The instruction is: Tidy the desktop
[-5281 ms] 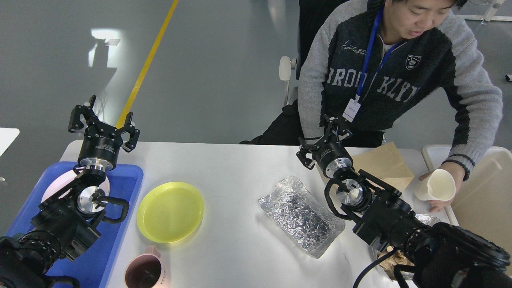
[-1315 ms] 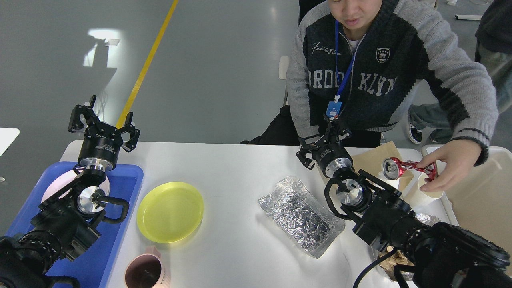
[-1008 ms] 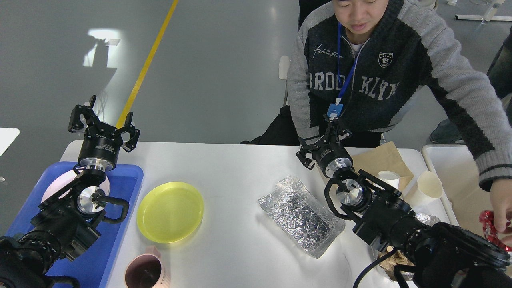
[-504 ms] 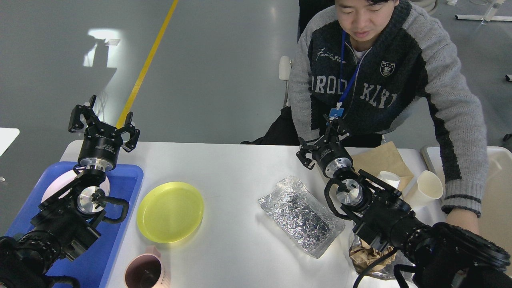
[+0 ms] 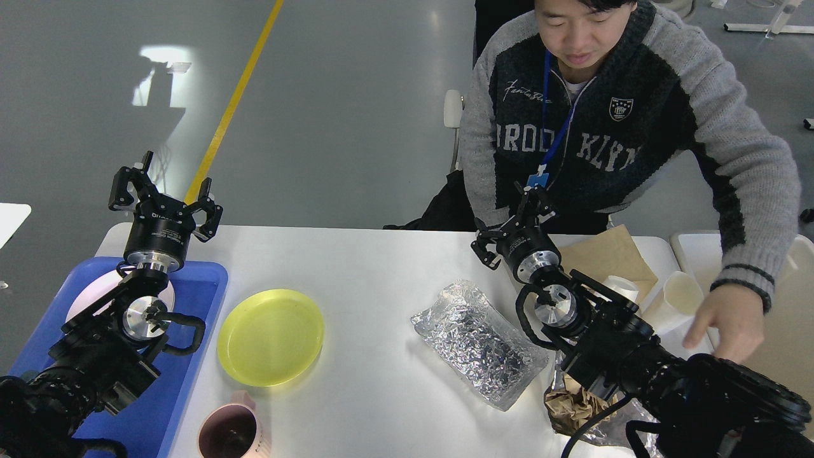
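The white desktop point(image 5: 381, 254) fills the lower view. On it lie a yellow plate point(image 5: 270, 336), a pink mug point(image 5: 229, 434) at the front edge, a crinkled silver foil bag point(image 5: 478, 343), a brown paper bag point(image 5: 607, 254), two white paper cups point(image 5: 675, 299) and crumpled brown paper in clear wrap point(image 5: 572, 407). My left gripper point(image 5: 164, 194) stands open above the back left corner, holding nothing. Near the back edge my right gripper point(image 5: 516, 219) is raised and open, empty too.
A blue tray point(image 5: 197, 286) with a white plate point(image 5: 86, 299) sits at the left edge. A cream bin point(image 5: 788, 312) stands at the right. A person in a grey sweater leans over the far side, one hand point(image 5: 725, 318) above the table's right end.
Both arms stayed still. The person set down a second cup, took a red crushed can away to the right, and pushed crumpled paper in wrap further left under my right arm.
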`<control>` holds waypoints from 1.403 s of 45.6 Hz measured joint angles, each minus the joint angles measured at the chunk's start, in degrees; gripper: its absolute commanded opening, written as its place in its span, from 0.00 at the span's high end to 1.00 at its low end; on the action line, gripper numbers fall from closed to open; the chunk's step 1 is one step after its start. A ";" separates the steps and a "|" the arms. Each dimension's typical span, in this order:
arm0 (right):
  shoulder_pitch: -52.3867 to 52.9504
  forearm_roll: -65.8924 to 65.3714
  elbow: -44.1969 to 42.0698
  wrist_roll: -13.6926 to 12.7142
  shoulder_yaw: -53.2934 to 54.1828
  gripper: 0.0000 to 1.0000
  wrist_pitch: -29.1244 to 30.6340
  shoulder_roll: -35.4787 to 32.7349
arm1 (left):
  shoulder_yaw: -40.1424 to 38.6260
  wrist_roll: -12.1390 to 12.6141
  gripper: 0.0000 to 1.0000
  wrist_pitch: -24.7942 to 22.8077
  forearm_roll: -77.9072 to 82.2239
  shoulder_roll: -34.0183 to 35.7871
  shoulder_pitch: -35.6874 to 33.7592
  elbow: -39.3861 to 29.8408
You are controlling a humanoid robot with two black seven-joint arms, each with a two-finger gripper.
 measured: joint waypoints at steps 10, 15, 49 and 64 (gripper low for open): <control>0.00 0.00 0.00 0.00 0.00 0.00 0.00 0.00 | 0.00 0.00 0.03 0.00 0.00 -0.01 0.00 0.00; 0.00 0.00 0.00 0.00 0.00 0.00 0.00 0.00 | 0.00 0.00 0.03 0.00 0.00 -0.01 0.00 0.00; 0.00 0.00 0.00 0.00 0.00 0.00 0.00 0.00 | 0.02 0.00 0.03 0.00 0.01 0.01 0.00 0.00; 0.00 0.00 0.00 0.00 0.00 0.00 0.00 0.00 | 0.02 0.00 0.03 0.00 0.01 0.01 0.00 0.00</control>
